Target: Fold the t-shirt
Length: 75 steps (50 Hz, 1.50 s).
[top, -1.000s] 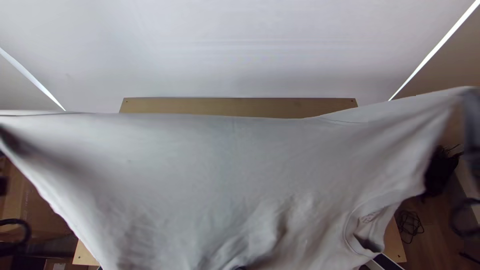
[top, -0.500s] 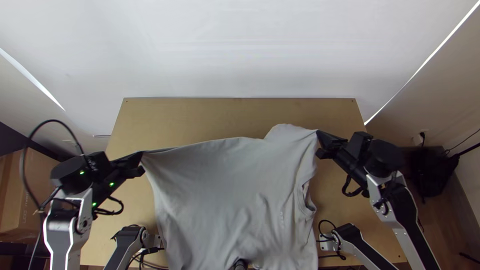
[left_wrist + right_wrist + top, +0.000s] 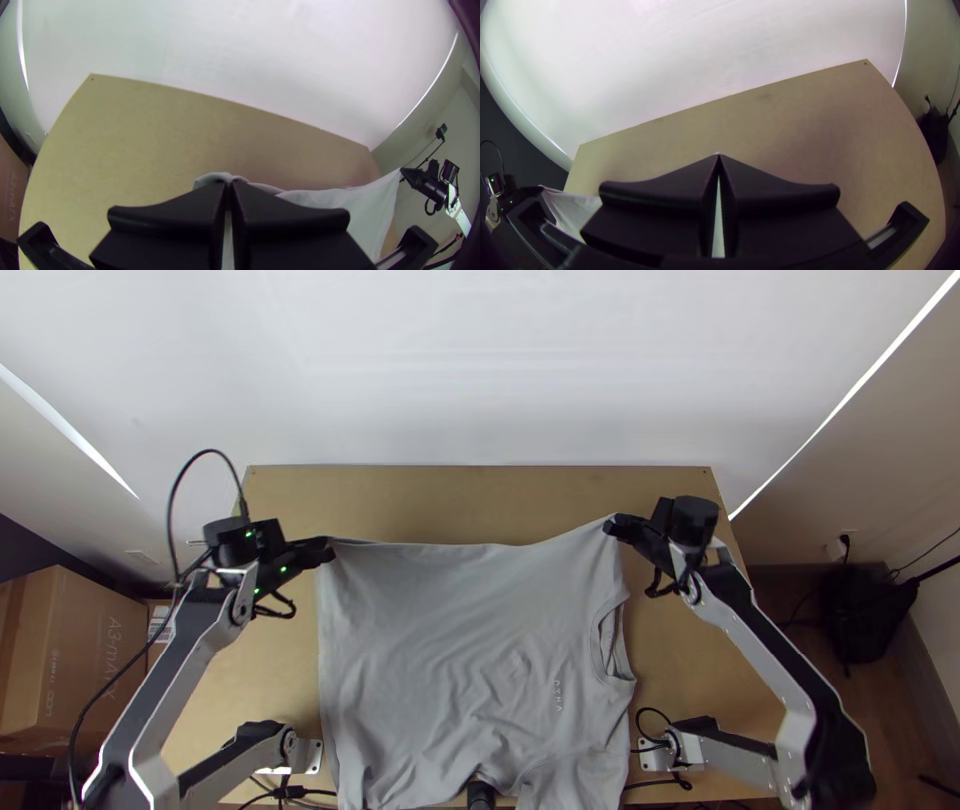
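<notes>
The light grey t-shirt hangs stretched out between the arms in the top view, its neckline toward the right and its near part wrinkled over the table's near edge. My left gripper is shut on its far left corner. At the far right corner, my right gripper is shut on the fabric. In the left wrist view, cloth rises beyond the tips of my left gripper, which are together. The right wrist view has my right gripper with its tips together and a sliver of cloth between them.
The wooden table extends beyond the shirt to a white wall. Cardboard boxes stand at the left, a dark bag at the right. Two further arm sections with cables lie low at both sides of the shirt.
From high and wide near the camera, the shirt has come down toward the table. Both grippers have moved lower and closer together, and the far edge hangs straighter than half a second ago.
</notes>
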{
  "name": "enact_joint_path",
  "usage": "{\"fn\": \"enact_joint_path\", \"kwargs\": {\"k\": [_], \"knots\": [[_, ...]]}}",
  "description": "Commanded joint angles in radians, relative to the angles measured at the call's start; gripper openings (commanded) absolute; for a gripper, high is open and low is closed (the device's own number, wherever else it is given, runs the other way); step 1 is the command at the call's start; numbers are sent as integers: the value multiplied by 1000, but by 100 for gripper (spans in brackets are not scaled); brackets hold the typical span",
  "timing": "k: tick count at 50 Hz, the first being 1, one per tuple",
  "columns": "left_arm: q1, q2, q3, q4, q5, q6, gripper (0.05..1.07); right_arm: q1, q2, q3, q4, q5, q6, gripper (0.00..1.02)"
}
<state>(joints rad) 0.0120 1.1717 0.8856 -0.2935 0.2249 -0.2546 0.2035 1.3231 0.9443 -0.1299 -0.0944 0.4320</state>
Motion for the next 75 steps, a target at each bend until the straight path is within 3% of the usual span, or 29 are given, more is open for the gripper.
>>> {"fn": "enact_joint_path", "kwargs": {"k": [1, 23, 41, 43, 44, 46, 47, 49, 51, 60, 68, 75], "knots": [[-3, 144, 72, 56, -4, 21, 8, -23, 126, 108, 50, 12, -21, 2], [37, 626, 484, 105, -9, 60, 8, -78, 554, 542, 67, 53, -36, 2], [48, 919, 895, 39, -9, 57, 8, -87, 785, 849, 52, 113, -52, 2], [48, 938, 929, 10, -10, 55, 13, -87, 795, 876, 38, 113, -52, 3], [48, 942, 941, -3, -10, 55, 20, -87, 797, 886, 30, 114, -52, 7], [46, 947, 957, -18, -10, 57, 50, -85, 797, 890, 26, 114, -50, 25], [46, 945, 957, -22, -13, 63, 62, -85, 794, 889, 26, 114, -50, 40], [46, 936, 951, -22, -24, 75, 77, -85, 789, 886, 13, 114, -50, 71], [46, 924, 943, -4, -44, 80, 103, -85, 788, 895, -24, 114, -50, 96], [72, 821, 918, -22, -42, 74, 103, -95, 685, 866, -97, 114, -39, 99], [80, 629, 849, -61, -22, 69, 103, -119, 492, 800, -238, 113, 45, 99], [66, 459, 794, -134, 8, 67, 103, -165, 334, 794, -430, 48, 76, 99]]}}
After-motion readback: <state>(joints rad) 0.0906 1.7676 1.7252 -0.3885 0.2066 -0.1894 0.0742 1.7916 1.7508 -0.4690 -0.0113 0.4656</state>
